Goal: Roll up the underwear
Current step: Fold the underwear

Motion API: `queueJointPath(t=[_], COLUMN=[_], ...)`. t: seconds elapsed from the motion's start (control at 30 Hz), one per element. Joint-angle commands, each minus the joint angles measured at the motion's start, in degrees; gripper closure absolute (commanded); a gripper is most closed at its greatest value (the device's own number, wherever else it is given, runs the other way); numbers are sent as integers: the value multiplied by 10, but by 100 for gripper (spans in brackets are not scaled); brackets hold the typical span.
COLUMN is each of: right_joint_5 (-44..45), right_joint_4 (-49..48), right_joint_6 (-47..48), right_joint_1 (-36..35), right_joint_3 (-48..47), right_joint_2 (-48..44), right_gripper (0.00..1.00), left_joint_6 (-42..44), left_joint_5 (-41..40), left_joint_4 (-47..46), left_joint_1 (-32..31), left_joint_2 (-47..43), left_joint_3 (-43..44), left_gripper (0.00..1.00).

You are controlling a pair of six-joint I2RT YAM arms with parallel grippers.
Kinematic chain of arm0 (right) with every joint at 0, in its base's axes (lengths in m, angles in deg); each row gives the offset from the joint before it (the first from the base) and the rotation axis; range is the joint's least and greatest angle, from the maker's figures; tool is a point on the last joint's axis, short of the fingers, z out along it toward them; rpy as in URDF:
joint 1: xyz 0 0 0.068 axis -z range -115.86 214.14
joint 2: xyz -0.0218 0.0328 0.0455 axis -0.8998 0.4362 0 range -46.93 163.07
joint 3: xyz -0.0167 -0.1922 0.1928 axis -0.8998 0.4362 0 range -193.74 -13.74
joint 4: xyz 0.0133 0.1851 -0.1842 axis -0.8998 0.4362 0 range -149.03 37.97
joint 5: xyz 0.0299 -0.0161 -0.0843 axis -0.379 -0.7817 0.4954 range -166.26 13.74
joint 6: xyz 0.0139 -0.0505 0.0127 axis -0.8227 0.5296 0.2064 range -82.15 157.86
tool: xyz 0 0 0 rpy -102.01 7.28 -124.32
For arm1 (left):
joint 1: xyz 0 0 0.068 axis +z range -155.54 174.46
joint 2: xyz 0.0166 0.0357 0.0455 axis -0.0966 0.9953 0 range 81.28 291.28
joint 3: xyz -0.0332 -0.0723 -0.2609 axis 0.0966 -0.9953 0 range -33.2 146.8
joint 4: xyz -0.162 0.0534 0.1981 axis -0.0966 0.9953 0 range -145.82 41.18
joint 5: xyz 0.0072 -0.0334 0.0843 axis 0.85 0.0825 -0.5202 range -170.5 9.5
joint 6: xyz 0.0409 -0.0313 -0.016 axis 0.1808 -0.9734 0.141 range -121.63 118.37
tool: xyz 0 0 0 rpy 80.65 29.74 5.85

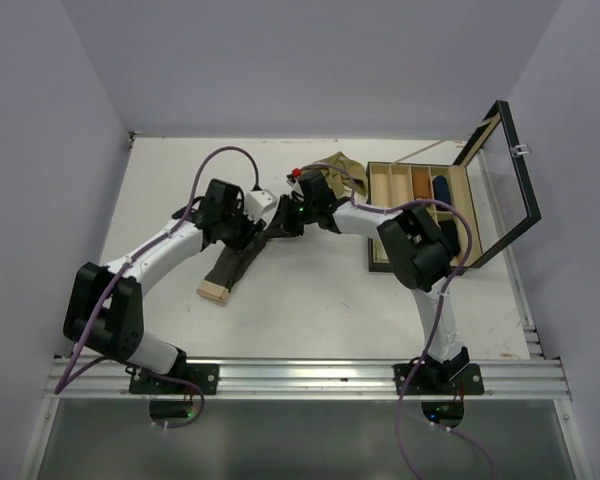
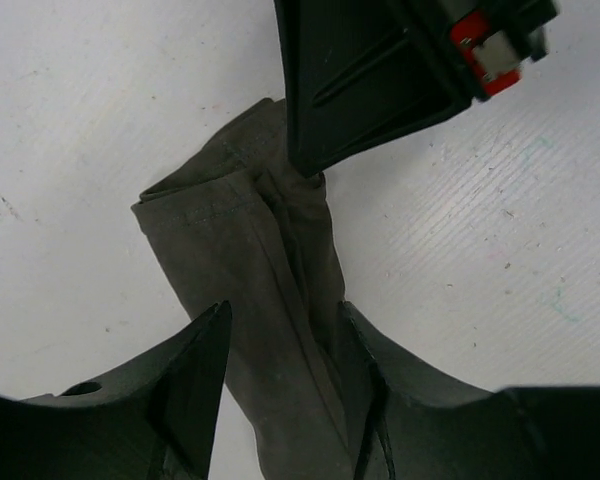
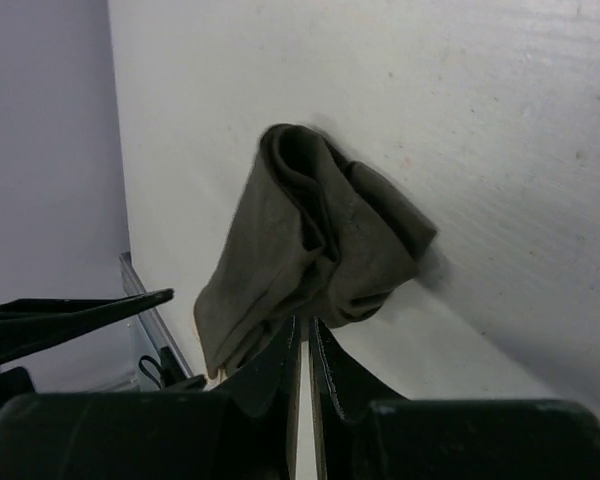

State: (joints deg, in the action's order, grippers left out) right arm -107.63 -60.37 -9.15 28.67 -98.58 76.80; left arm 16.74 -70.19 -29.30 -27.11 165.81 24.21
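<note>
The dark brown underwear (image 1: 238, 265) lies as a long folded strip on the white table, its beige waistband (image 1: 215, 292) at the near-left end. My left gripper (image 2: 280, 310) stands astride the strip (image 2: 250, 260), jaws open, with a sliver of table between the left finger (image 2: 195, 380) and the cloth. My right gripper (image 3: 305, 320) has its jaws almost together, pinching the bunched far end of the strip (image 3: 310, 240). Seen from above, the two grippers (image 1: 263, 232) (image 1: 292, 218) meet at that end. The olive-tan underwear (image 1: 342, 165) lies crumpled behind the right arm.
An open black box (image 1: 420, 168) with wooden compartments stands at the right, its lid (image 1: 505, 180) raised. A dark blue roll (image 1: 441, 188) sits in one compartment. Purple walls close in the table on three sides.
</note>
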Motion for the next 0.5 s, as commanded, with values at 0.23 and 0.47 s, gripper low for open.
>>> queueJointPath(t=[0.23, 0.47], right_joint_5=[23, 25], right_joint_4=[-16, -6], right_joint_6=[8, 9], right_joint_1=[-3, -3], right_joint_3=[-8, -4], right_joint_2=[70, 72], right_gripper=[88, 88], left_joint_6=[-36, -46], left_joint_5=[-69, -116], left_joint_4=[-31, -56], left_joint_1=[-35, -37], left_joint_2=[82, 116], left_joint_3=[53, 65], left_gripper=[51, 52])
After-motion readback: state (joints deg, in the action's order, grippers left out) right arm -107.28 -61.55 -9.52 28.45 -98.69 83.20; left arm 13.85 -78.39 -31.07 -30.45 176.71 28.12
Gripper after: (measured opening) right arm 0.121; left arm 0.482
